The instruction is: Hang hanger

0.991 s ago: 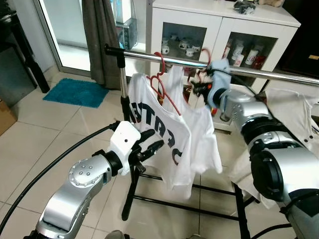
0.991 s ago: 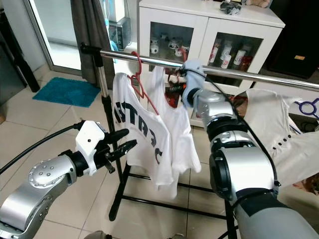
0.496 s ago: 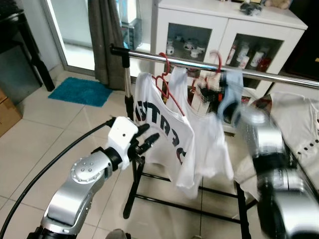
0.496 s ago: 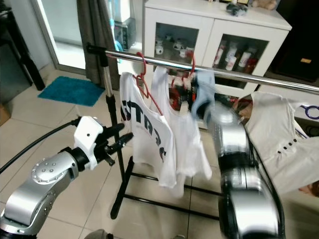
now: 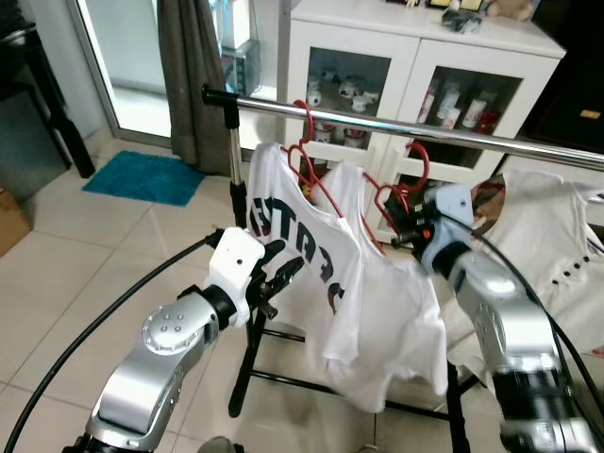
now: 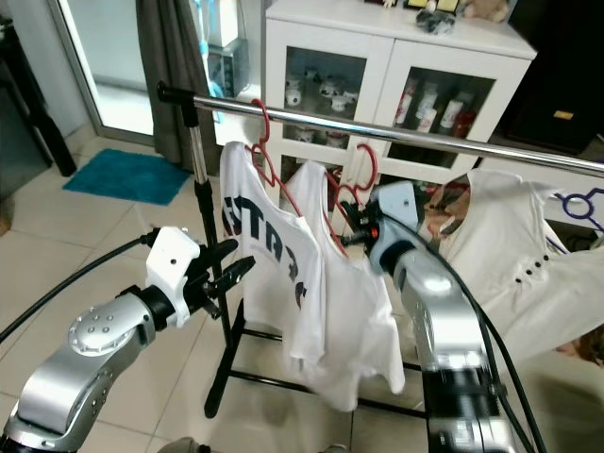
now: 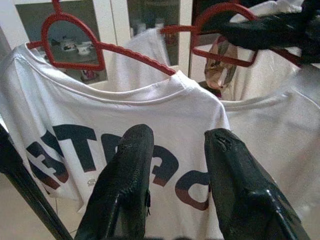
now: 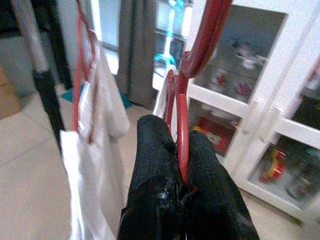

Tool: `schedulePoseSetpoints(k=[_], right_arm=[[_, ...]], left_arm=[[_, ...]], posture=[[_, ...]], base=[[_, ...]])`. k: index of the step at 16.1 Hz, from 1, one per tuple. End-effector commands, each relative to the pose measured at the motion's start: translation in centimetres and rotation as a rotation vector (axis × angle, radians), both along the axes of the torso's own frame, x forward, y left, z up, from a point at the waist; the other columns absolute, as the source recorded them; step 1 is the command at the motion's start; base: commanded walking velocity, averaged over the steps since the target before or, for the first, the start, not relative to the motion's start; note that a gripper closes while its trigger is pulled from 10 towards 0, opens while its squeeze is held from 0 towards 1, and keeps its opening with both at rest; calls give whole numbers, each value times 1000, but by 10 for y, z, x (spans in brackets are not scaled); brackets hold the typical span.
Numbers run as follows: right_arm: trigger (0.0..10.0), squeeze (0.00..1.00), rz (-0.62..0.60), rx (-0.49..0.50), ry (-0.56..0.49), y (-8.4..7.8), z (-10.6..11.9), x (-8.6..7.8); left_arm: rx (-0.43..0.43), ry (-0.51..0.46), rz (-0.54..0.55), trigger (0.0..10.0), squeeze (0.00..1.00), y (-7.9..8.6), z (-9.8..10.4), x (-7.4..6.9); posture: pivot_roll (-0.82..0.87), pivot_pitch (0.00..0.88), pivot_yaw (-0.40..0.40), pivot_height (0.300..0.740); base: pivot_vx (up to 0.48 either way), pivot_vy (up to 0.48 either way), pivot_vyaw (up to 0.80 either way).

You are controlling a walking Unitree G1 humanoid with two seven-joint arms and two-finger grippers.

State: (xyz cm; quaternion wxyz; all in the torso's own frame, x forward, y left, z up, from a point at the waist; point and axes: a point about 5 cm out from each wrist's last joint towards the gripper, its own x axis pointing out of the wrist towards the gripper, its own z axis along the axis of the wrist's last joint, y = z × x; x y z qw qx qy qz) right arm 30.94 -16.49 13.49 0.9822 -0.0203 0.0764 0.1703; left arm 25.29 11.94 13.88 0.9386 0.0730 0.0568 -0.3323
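The right tool (image 5: 408, 229) pinches a red hanger (image 8: 186, 105) by its neck — hook just below the metal rail (image 5: 377, 122), a plain white shirt (image 5: 396, 321) draped from it. Beside it another red hanger (image 5: 311, 160) hangs on the rail with a lettered shirt (image 5: 302, 255). The left tool (image 7: 175, 150) — fingers apart — hovers before that shirt.

Two red hangers (image 5: 311, 160) (image 5: 401, 193), three white shirts (image 5: 302, 264) (image 5: 401, 321) (image 5: 552, 245), one rail (image 5: 377, 123), two grippers (image 5: 278, 274) (image 5: 406, 226).

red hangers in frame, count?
2. One red hanger hooked on the rail, carrying the printed white T-shirt. The second red hanger sits below the rail, pinched in the right gripper.
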Motion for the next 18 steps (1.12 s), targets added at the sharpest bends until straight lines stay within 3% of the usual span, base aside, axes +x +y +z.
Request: schedulePoseSetpoints(k=[1, 6, 12, 18], right_arm=[[0, 0, -32, -4, -24, -1, 5, -4], [0, 0, -126, 17, 29, -2, -8, -23], [0, 0, -152, 41, 41, -1, -8, -26], [0, 0, -56, 35, 79, 7, -11, -29]], left_arm=[[3, -6, 22, 10000, 0, 3, 0, 1], [4, -6, 39, 10000, 0, 8, 0, 0], [7, -12, 32, 10000, 0, 7, 2, 4], [14, 14, 54, 10000, 0, 9, 0, 4]], posture=[[-33, 0, -81, 710], [-36, 0, -84, 710], [-34, 0, -82, 710], [-25, 0, -85, 710]], base=[[-266, 0, 0], [-296, 0, 0], [-303, 0, 0], [-99, 0, 0]])
